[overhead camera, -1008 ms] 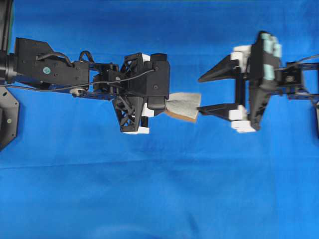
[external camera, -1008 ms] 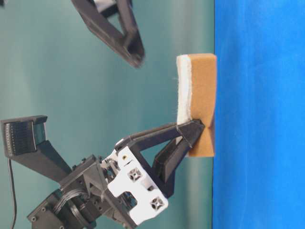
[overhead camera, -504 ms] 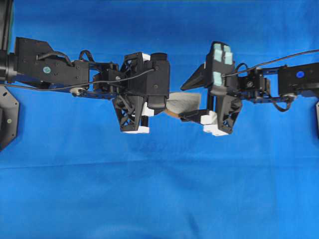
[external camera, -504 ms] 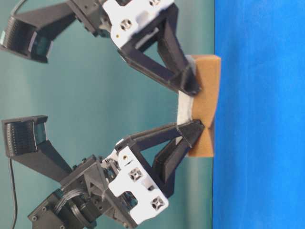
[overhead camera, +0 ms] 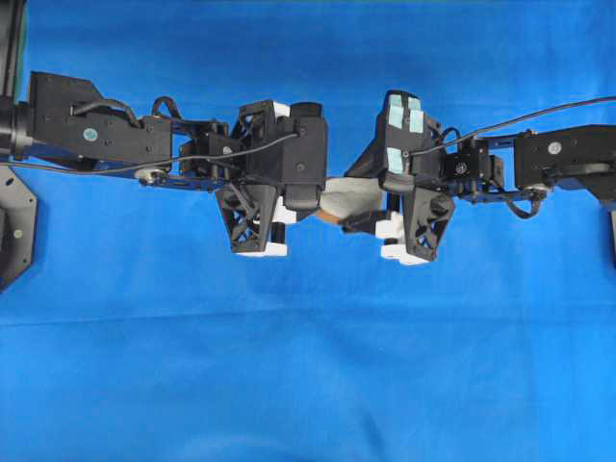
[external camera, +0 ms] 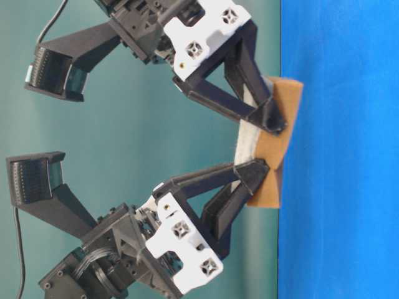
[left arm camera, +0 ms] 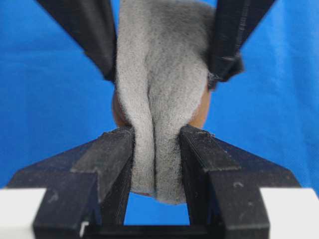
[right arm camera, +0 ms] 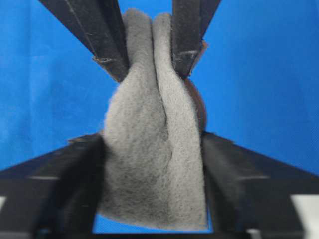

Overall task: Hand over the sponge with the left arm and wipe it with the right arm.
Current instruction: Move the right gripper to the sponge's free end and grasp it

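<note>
The sponge (external camera: 265,149) hangs in the air over the blue cloth (overhead camera: 308,366), caught between the two grippers near the middle of the overhead view. Its grey fibrous layer faces the wrist cameras, and the tan layer shows behind it in the table-level view. The block is bent and creased lengthwise, most sharply at the end the left gripper has.

The left gripper (left arm camera: 157,144) is clamped on one end: its two black fingers (left arm camera: 112,149) press into the grey layer from both sides, folding it into a deep groove. In the overhead view this gripper sits under the left arm (overhead camera: 115,135), which reaches in from the left edge.

The right gripper (right arm camera: 152,154) straddles the other end of the sponge. Its fingers (right arm camera: 219,164) lie against the sponge's sides (the near parts are blurred, so how hard they press is unclear), and the block bulges between them; it looks like a light hold rather than a full squeeze. The teal pads (overhead camera: 399,125) on top of the right gripper mark it in the overhead view.

There is no container in any view; the sponge sits in nothing but the two sets of fingers.
</note>
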Controlling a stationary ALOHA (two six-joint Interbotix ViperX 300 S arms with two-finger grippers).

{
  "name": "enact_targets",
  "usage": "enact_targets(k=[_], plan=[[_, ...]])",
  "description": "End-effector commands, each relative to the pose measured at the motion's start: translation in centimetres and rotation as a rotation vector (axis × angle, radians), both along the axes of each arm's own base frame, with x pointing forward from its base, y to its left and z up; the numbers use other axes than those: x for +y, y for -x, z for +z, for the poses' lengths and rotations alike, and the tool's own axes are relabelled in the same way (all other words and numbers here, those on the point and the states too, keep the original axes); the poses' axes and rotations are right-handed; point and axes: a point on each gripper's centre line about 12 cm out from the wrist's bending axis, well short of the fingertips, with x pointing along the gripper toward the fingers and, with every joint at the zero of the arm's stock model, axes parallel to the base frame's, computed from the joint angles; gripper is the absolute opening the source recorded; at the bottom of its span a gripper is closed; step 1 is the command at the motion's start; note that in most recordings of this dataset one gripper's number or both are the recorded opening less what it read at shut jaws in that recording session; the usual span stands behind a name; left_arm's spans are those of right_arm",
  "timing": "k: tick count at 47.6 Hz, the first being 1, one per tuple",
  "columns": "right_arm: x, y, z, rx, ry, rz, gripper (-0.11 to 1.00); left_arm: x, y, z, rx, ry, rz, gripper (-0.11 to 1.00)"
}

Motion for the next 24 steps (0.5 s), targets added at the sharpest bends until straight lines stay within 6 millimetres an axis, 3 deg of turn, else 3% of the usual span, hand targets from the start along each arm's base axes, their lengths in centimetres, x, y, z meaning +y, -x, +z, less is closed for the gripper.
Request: enact_targets(k=[1, 7, 18, 20, 24], plan=[[-0.19, -0.17, 1.96, -0.055, 0.013, 0.002, 0.58, -0.13, -0.05, 1.6, -0.048, -0.001, -0.003, 0.24], [-0.35, 0.2, 2.33, -0.064, 0.015, -0.002, 0.32, -0.13, -0.02, 1.55, -0.046, -0.002, -0.003, 0.2], [-0.45, 0.51, 2.08, -0.05, 0.014, -0.006, 0.3, -0.13, 0.01, 1.58, -0.049, 0.006, 0.004, 0.2], [-0.39, 0.5, 2.08, -0.05, 0.012, -0.005, 0.3, -0.13, 0.06, 1.56, -0.051, 0.009, 0.007, 0.27], [-0.45, 0.51, 2.08, -0.05, 0.014, -0.006, 0.3, -0.15, 0.36, 1.69, -0.064, 0.015, 0.012, 0.52]])
